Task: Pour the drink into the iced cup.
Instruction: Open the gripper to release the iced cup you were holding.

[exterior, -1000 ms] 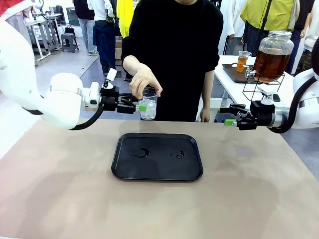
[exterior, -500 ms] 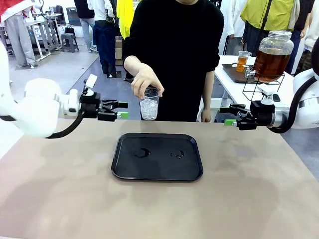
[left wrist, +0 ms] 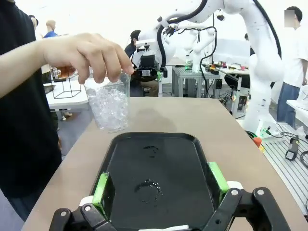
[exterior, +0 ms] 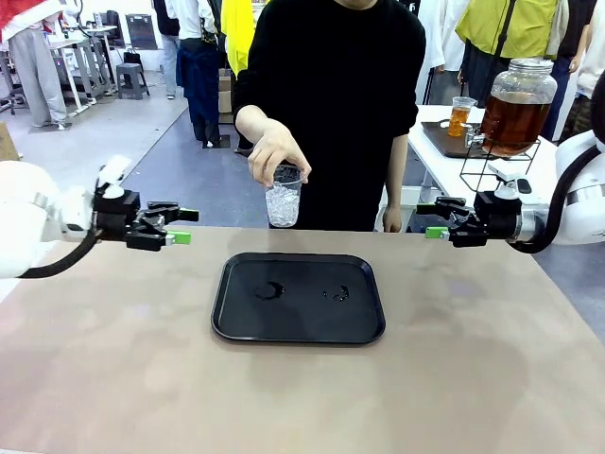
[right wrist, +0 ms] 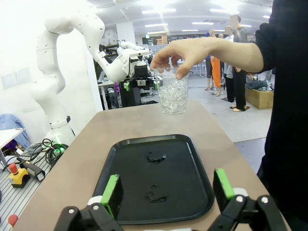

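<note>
A person's hand holds the iced cup, clear plastic with white ice, by its rim above the far edge of the black tray. The drink is amber liquid in a glass dispenser jar on a side table at the far right; a small cup of the same amber liquid stands beside it. My left gripper hovers open and empty well left of the cup. My right gripper is open and empty, right of the cup. The iced cup appears beyond both grippers.
The tray lies mid-table with a few wet spots on it. The tan tabletop spreads around it. The person stands at the far edge. The dispenser rests on a black wire stand.
My left arm has pulled back leftward, taking its open gripper from right beside the iced cup to the table's left side. The person's hand still holds the cup; the right arm stayed put.
</note>
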Robot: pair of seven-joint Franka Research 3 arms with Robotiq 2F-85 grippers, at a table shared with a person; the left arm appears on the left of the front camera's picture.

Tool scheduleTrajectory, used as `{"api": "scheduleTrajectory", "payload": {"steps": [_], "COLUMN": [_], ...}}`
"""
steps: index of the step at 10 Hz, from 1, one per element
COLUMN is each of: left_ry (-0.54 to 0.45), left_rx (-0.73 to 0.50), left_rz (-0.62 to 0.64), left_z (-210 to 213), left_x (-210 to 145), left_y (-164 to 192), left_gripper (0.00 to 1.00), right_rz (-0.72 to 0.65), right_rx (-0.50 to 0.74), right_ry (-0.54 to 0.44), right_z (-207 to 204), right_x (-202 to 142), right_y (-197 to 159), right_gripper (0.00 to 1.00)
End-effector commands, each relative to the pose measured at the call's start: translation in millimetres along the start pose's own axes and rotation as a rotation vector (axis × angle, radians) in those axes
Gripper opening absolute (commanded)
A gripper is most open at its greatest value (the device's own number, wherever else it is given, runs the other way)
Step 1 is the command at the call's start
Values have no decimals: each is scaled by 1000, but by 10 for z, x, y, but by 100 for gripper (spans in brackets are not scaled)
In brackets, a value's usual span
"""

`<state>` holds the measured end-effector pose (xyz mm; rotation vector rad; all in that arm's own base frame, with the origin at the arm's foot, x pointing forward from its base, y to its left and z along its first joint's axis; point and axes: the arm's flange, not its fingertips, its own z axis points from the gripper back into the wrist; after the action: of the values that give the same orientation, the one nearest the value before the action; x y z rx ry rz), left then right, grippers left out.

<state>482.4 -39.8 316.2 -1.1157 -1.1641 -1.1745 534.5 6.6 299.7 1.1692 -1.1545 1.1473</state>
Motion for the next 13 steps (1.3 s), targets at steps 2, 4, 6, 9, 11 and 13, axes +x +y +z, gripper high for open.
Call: {"api": "scheduleTrajectory", "payload": {"steps": [2, 4, 6, 9, 11, 13], "left_ry": [0, 0, 0, 0, 0, 0], "left_rx": [0, 0, 0, 0, 0, 0], "left_rz": [0, 0, 0, 0, 0, 0], "left_z": [0, 0, 0, 0, 0, 0], "left_x": [0, 0, 0, 0, 0, 0], "left_y": [0, 0, 0, 0, 0, 0], "left_gripper": [100, 100, 100, 100, 100, 100], "right_rz": [3, 3, 3, 3, 3, 3], "right_rx": [4, 4, 4, 4, 4, 4], "right_ry": [1, 1, 1, 1, 1, 1], "right_z": [-21, -21, -21, -21, -21, -21], "right_x": [32, 32, 32, 32, 32, 32], "right_y": [-9, -9, -9, -9, -9, -9], "right_gripper": [100, 100, 100, 100, 100, 100]}}
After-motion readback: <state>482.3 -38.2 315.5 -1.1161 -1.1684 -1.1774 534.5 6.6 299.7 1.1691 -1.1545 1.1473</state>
